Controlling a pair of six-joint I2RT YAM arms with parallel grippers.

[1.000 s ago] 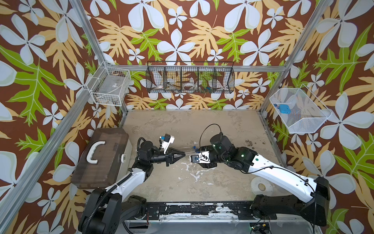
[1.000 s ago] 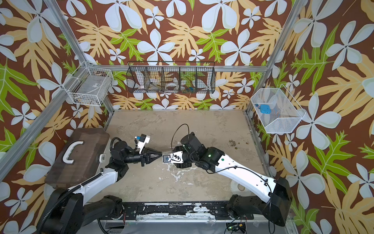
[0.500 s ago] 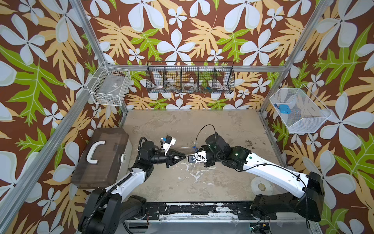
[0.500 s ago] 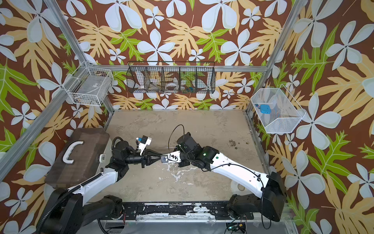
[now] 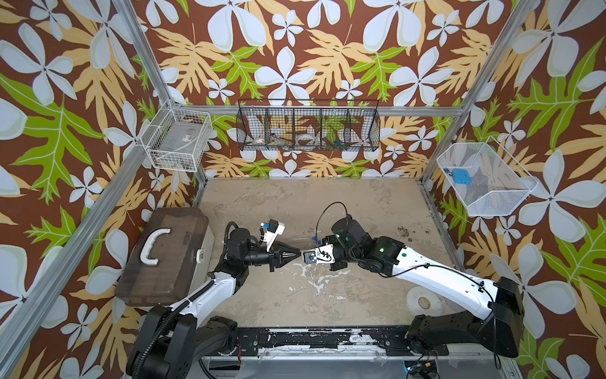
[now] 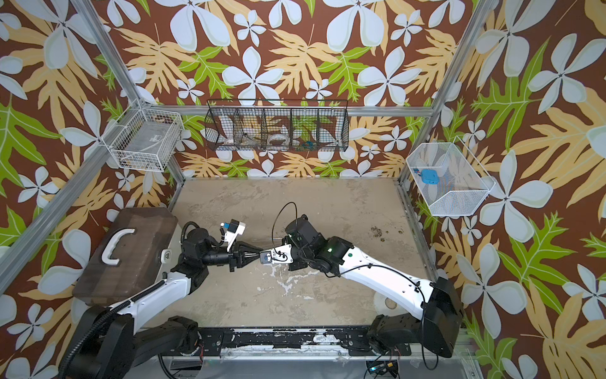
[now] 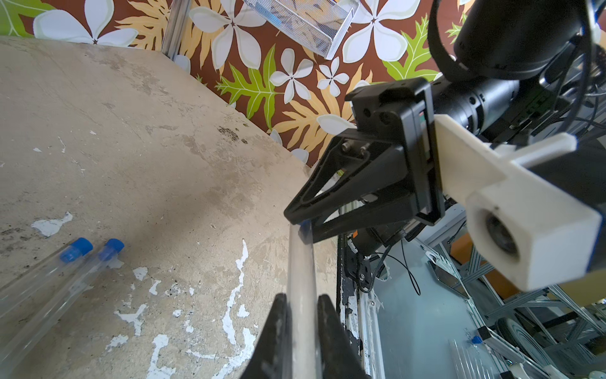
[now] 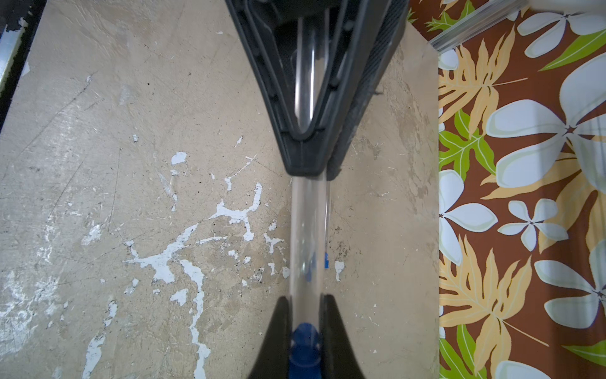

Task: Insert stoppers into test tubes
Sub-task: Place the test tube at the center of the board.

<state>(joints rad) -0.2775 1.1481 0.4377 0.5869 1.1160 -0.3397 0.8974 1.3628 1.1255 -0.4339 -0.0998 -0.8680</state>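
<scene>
On the left wall a white wire basket (image 5: 173, 160) is holding something pale and flat that I cannot make out. On the far wall a black wire basket (image 5: 372, 131) with several compartments is carrying pale rings and small bits, too small to name. On the right wall a white mesh basket (image 5: 492, 200) is holding a light-blue square object (image 5: 460, 175) with a tiny blue bit beside it. A brown case (image 5: 164, 256) with a white handle is lying shut at the left edge of the table (image 5: 328, 210).

A white disc (image 5: 423, 300) is lying at the near right of the table, and dark crumbs (image 5: 405, 231) are sitting toward its far right. In both top views the right arm's wrist camera is covering the right gripper's fingertips.

The left gripper (image 7: 301, 298) is clamping narrowly on a test tube (image 8: 308, 229), holding it above the middle of the table. The tube's long axis is running left to right, roughly level. Its rounded closed end is pointing left, between the left gripper's fingers, and its mouth is pointing right.

The right gripper (image 8: 305, 315) is pinching narrowly on a stopper (image 8: 305, 347) right at that mouth. How deep the stopper is sitting I cannot tell.

Two other test tubes (image 7: 59, 297) are lying side by side on the table just beyond the grippers, each carrying a blue plug (image 7: 77, 249) in its right-pointing end.
</scene>
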